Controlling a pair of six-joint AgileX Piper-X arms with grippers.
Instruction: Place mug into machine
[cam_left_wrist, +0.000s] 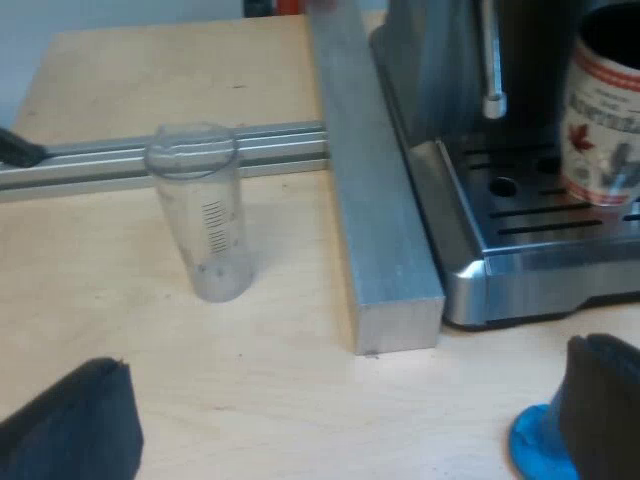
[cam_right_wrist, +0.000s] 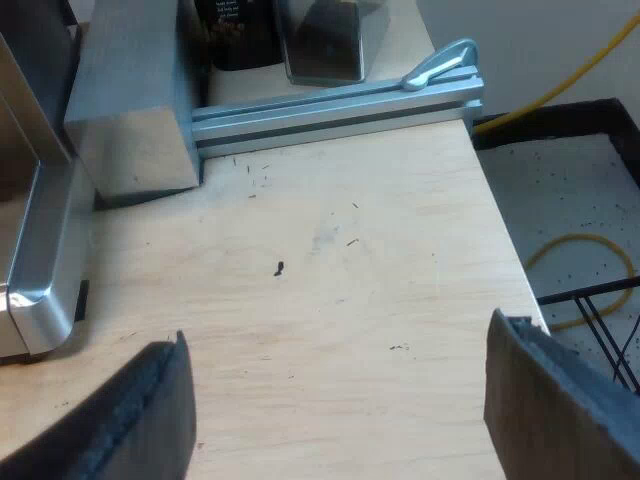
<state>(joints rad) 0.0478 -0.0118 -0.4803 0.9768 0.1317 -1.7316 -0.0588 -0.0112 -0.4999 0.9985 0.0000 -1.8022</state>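
A white mug (cam_left_wrist: 603, 125) with a red band and red leaf prints stands on the slotted drip tray (cam_left_wrist: 520, 215) of the espresso machine (cam_left_wrist: 470, 90), beside the thin steam wand (cam_left_wrist: 492, 70). My left gripper (cam_left_wrist: 340, 425) hovers over the wooden table before the machine, open, nothing between its black fingers (cam_left_wrist: 75, 425). A blue tamper (cam_left_wrist: 535, 445) lies by one finger. My right gripper (cam_right_wrist: 340, 415) is open over bare wood near the machine's corner (cam_right_wrist: 35, 300), holding nothing.
A clear measuring glass (cam_left_wrist: 205, 225) stands upright by an aluminium rail (cam_left_wrist: 150, 160). A thick metal bar (cam_left_wrist: 375, 210) runs along the machine's side. In the right wrist view: a metal block (cam_right_wrist: 130, 110), a rail (cam_right_wrist: 335, 105), the table edge with a yellow cable (cam_right_wrist: 580, 250) beyond.
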